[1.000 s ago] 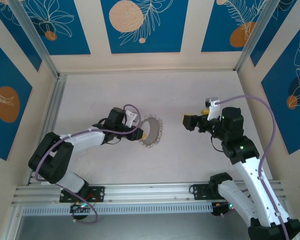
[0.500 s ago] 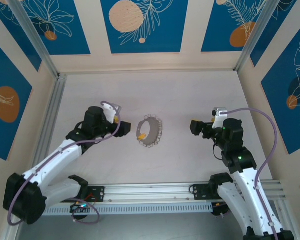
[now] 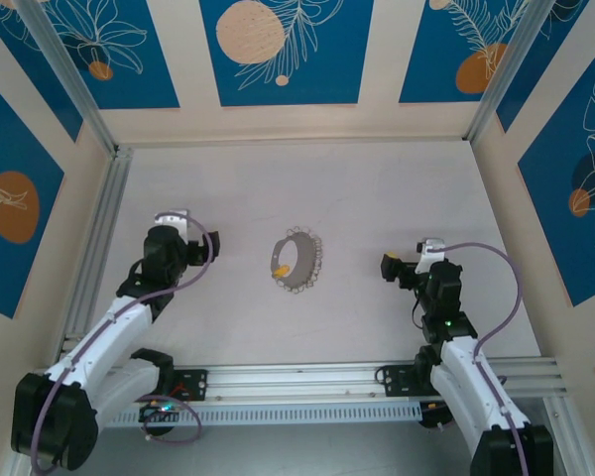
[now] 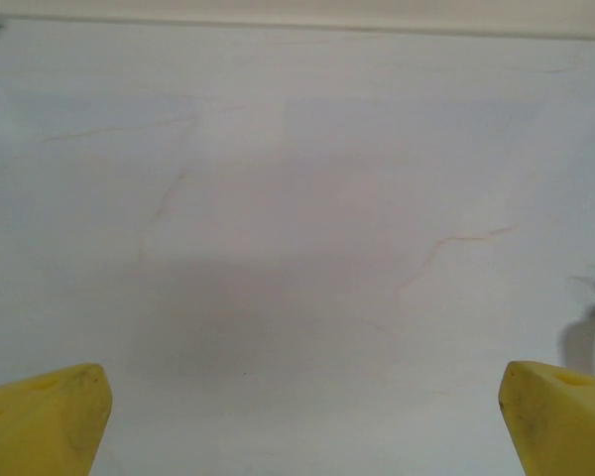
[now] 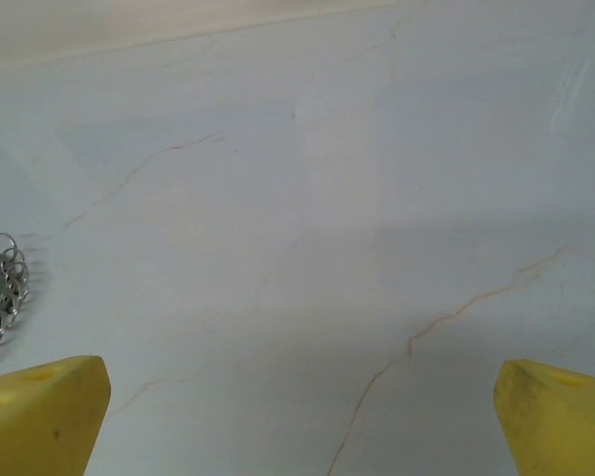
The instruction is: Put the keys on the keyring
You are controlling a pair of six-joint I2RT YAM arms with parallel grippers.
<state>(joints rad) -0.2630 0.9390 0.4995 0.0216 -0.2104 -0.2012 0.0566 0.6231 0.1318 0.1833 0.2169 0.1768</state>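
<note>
Keyring (image 3: 294, 282), thin grey hoop fringed with silvery rings (image 3: 318, 256), lies free; I note left hand (image 3: 214, 245) and right hand (image 3: 387, 268) retreated, both wide.

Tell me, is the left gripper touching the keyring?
Apart. The top view shows a wide stretch of bare table between the open left gripper and the keyring, which lies by itself mid-table.

A pale tabletop (image 3: 377, 188) lies at the centre. Blue leaf-patterned panels (image 3: 286, 50) stand at twelve o'clock. An aluminium rail (image 3: 297, 377) runs at six.
</note>
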